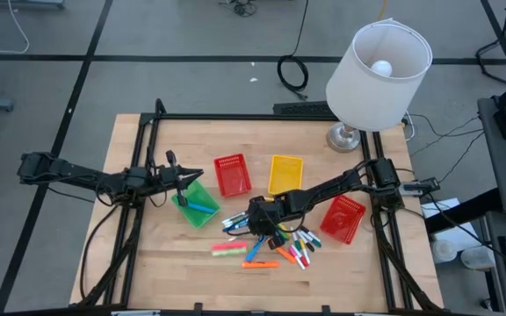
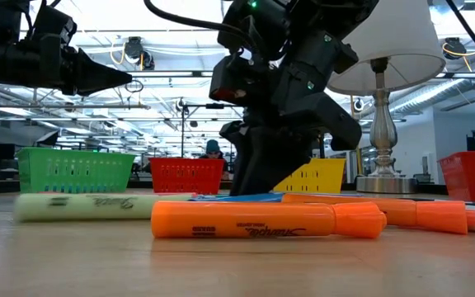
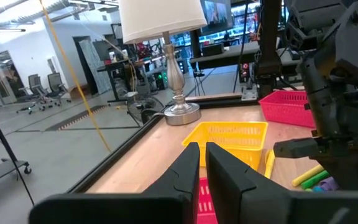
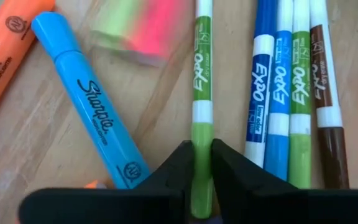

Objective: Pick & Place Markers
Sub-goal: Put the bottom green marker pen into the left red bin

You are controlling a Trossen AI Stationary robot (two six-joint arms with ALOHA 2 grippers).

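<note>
Several markers (image 1: pixel 279 246) lie loose on the wooden table between the baskets. My right gripper (image 1: pixel 251 221) is down among them, shut on a green Expo marker (image 4: pixel 202 74). Beside that marker lie a blue Sharpie highlighter (image 4: pixel 95 112) and blue, green and brown Expo markers (image 4: pixel 291 93). An orange highlighter (image 2: pixel 266 220) lies nearest in the low view. My left gripper (image 1: pixel 183 180) hovers shut and holding nothing over the green basket (image 1: pixel 196 209), which holds a blue marker (image 1: pixel 202 207). My right gripper pinches the green marker's bright green cap end (image 4: pixel 202 138) between its two fingers, one on each long side. The fingers slant down from above and lie across the marker. The marker lies flat on the table.
A red basket (image 1: pixel 232 173) and a yellow basket (image 1: pixel 285 172) stand at the table's middle, and another red basket (image 1: pixel 343 218) at the right. A lamp (image 1: pixel 376 66) with a white shade stands at the far right corner. Black frame rails run along the table's edges.
</note>
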